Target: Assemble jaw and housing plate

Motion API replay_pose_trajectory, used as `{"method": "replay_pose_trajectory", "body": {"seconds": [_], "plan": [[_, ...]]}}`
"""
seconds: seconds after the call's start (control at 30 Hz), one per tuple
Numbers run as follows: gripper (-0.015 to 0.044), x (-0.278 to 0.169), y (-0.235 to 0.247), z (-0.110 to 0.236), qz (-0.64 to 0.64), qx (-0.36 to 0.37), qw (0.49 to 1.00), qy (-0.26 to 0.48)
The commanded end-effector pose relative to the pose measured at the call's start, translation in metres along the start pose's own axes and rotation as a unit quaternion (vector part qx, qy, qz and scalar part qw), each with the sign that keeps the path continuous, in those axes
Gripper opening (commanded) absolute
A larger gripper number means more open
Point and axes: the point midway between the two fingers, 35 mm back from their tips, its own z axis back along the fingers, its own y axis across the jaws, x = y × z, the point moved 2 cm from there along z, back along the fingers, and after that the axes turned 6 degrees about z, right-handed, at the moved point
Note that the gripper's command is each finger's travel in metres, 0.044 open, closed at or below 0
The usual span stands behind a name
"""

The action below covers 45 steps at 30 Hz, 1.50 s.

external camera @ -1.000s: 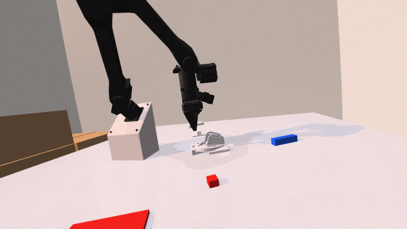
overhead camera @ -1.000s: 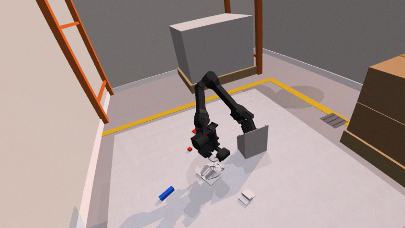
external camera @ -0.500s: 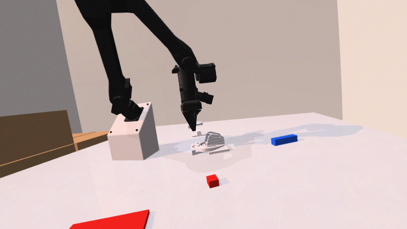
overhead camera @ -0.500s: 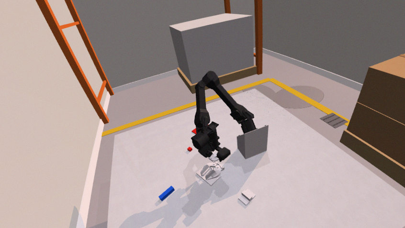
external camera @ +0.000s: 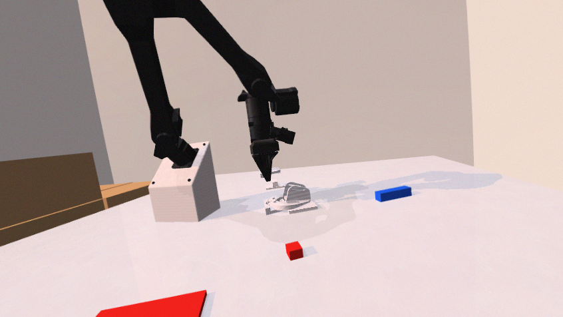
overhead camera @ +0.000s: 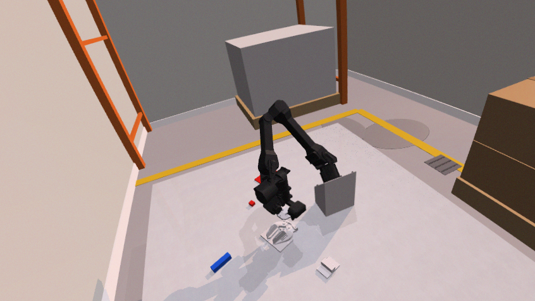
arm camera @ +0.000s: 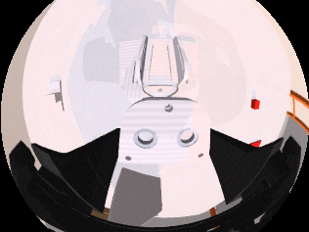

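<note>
My gripper (overhead camera: 286,212) (external camera: 268,179) (arm camera: 163,132) is shut on the white housing plate (overhead camera: 284,215) (arm camera: 165,114), which has two ringed holes and a small knob. It holds the plate above the table, apart from the assembly below. Two pale jaws stand side by side over the white base plate (overhead camera: 280,245) (arm camera: 125,57): one jaw (arm camera: 143,63) on the left and one jaw (arm camera: 181,62) on the right in the wrist view. The held plate hides the gear ends and pins in the wrist view, and they are too small elsewhere to tell whether the teeth mesh.
A blue bar (overhead camera: 221,262) (external camera: 392,193), a red cube (overhead camera: 252,203) (external camera: 293,250) (arm camera: 255,104) and a white stepped block (overhead camera: 329,265) (arm camera: 56,87) lie around the assembly. A red flat piece (external camera: 157,305) lies near the arm. The arm's box-shaped mount (overhead camera: 338,194) (external camera: 177,202) stands beside the assembly.
</note>
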Motion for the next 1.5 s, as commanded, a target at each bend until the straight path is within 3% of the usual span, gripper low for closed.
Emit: {"method": "replay_pose_trajectory", "body": {"seconds": [0.0, 1.47], "plan": [[0.0351, 0.0, 0.0, 0.0, -0.002, -0.002, 1.0, 0.0], [0.0351, 0.0, -0.001, -0.062, -0.001, -0.003, 1.0, 0.0]]}}
